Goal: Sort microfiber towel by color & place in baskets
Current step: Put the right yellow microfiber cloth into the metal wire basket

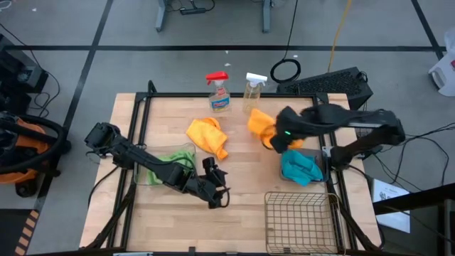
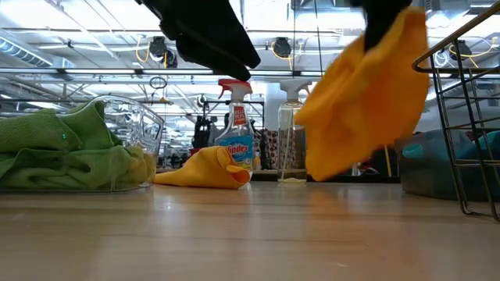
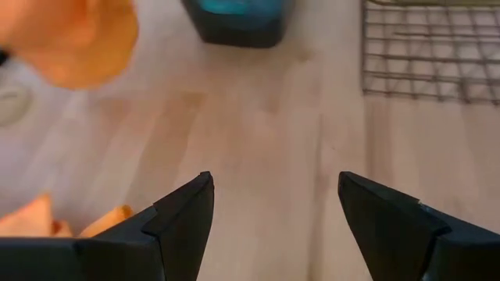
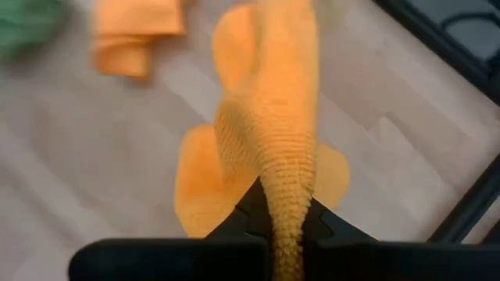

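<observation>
You had the right gripper (image 4: 285, 222) pinched tight on an orange-yellow towel (image 2: 367, 101), which hung clear of the table (image 1: 242, 178) toward its far right part, close in front of the two spray bottles (image 1: 220, 92). In the low view that cloth dangled with its lower edge above the wood. Your left gripper (image 3: 273, 215) hovered over bare wood near the middle of the front half, its fingers (image 3: 183, 222) spread apart and holding nothing. The second orange-yellow towel (image 1: 206, 135) lay crumpled on the table near the middle of the far half, just in front of the red-capped bottle. The clear tub (image 2: 141, 133) sat toward the left edge with green towels (image 2: 55, 148) piled inside it. The dark grey bin (image 3: 234, 31) stood near the right edge holding turquoise cloth (image 1: 300, 167), and the wire-mesh basket (image 1: 298, 217) sat at the front right corner, just in front of that bin. How many cloths the tub and the bin each held, you could not have told from these views.
</observation>
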Robot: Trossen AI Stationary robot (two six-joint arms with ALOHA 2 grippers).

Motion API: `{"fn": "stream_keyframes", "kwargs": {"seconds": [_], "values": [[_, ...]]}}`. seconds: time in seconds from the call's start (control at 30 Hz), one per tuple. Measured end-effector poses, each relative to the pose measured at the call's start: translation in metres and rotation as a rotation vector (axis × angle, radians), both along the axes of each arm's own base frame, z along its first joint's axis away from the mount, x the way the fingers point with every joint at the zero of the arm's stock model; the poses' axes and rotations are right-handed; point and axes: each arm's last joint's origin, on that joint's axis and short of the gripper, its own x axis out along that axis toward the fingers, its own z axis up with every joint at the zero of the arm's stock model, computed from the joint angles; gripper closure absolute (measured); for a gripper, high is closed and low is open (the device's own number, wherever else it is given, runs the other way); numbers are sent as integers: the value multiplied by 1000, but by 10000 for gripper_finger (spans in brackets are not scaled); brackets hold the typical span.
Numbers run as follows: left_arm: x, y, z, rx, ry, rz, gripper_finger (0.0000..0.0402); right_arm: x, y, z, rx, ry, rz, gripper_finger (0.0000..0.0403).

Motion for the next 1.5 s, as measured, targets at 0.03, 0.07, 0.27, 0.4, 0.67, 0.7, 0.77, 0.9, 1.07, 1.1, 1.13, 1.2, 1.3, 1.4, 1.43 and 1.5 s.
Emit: {"fn": "stream_keyframes", "kwargs": {"seconds": [0.03, 0.07, 0.27, 0.4, 0.67, 0.7, 0.77, 0.9, 1.07, 1.1, 1.13, 1.2, 1.3, 1.4, 1.43, 1.5], "values": [[1, 2, 0, 8, -4, 13, 123, -6, 9, 10, -7, -26, 10, 401], [1, 4, 0, 17, -8, 28, 123, -11, 18, 18, -9, -54, 27, 402], [7, 15, 7, 151, -108, 171, 123, -39, 68, 49, 37, -166, 146, 402], [14, 11, 17, 170, -217, 148, 123, -52, 101, 52, 103, -165, 226, 402], [25, 2, 38, 51, -417, -16, 123, -71, 149, 50, 235, -194, 312, 403], [24, 2, 38, 49, -415, -20, 123, -74, 154, 51, 269, -199, 324, 403], [24, 2, 36, 52, -400, -26, 123, -79, 163, 54, 348, -206, 349, 403], [24, 5, 32, 56, -365, -16, 123, -89, 180, 68, 455, -209, 370, 403], [32, 6, 14, 49, -318, 10, 123, -96, 203, 80, 507, -158, 356, 403], [34, 7, 9, 52, -305, 13, 123, -97, 209, 81, 514, -131, 344, 403], [35, 7, 4, 58, -290, 15, 123, -97, 214, 80, 517, -97, 329, 403], [39, 8, -7, 54, -268, 27, 123, -95, 225, 80, 546, -34, 293, 403], [42, 9, -14, 50, -253, 40, 123, -92, 242, 77, 602, 20, 254, 402], [43, 11, -16, 38, -253, 53, 123, -87, 252, 73, 610, 44, 202, 402], [43, 11, -16, 37, -254, 53, 123, -86, 254, 70, 605, 55, 189, 402], [43, 11, -16, 37, -254, 55, 123, -83, 261, 64, 597, 80, 176, 402]]}}
